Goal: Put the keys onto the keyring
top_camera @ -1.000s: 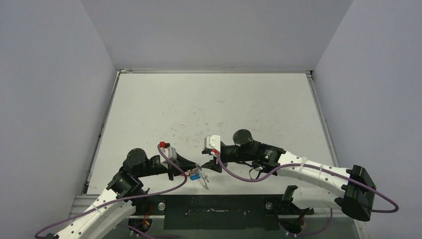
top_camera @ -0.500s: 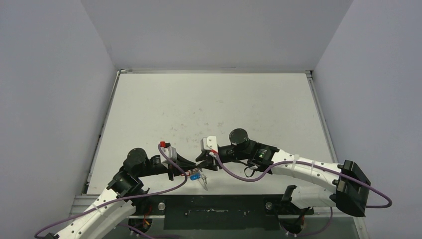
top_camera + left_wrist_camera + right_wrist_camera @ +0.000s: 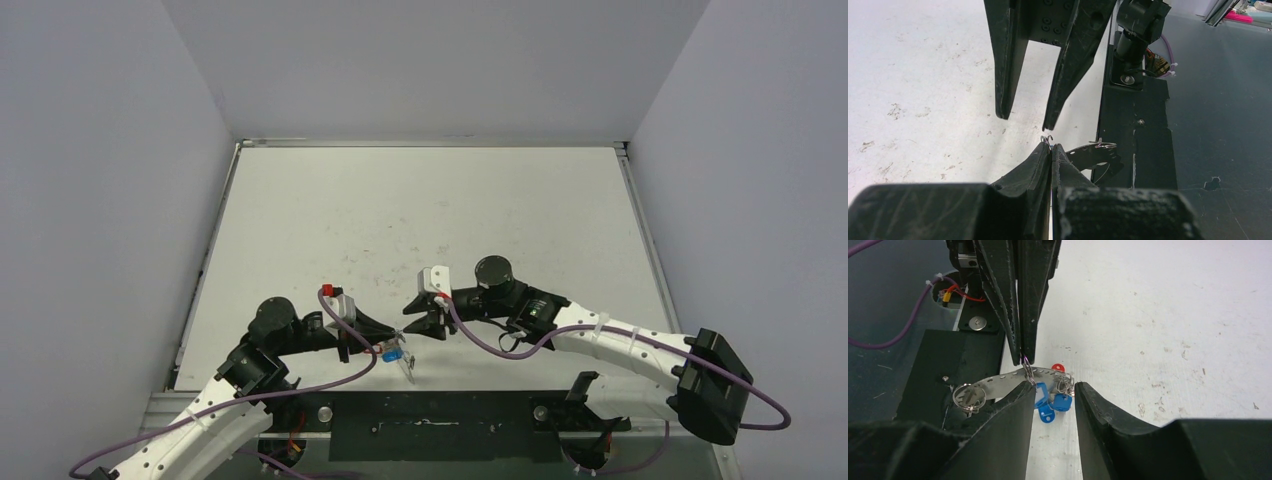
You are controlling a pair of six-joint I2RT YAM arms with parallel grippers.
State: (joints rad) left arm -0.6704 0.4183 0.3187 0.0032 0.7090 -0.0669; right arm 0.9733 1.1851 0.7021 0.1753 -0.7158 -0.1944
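**Left clamped, right parted**

Your left gripper (image 3: 1024,359) is pressed flat on the thin silvery wire keyring (image 3: 1028,372). The small silver keys with glossy blue oblong plastic tags (image 3: 1063,402) dangle below it, beyond the right gripper (image 3: 1025,121)'s parted, empty matte-black fingers.

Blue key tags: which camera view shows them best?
Right wrist: the blue tags hang in plain sight beyond the fingers of the right gripper, under the keyring pinched by the left gripper. The top view shows only a blue speck; the left wrist view shows none.
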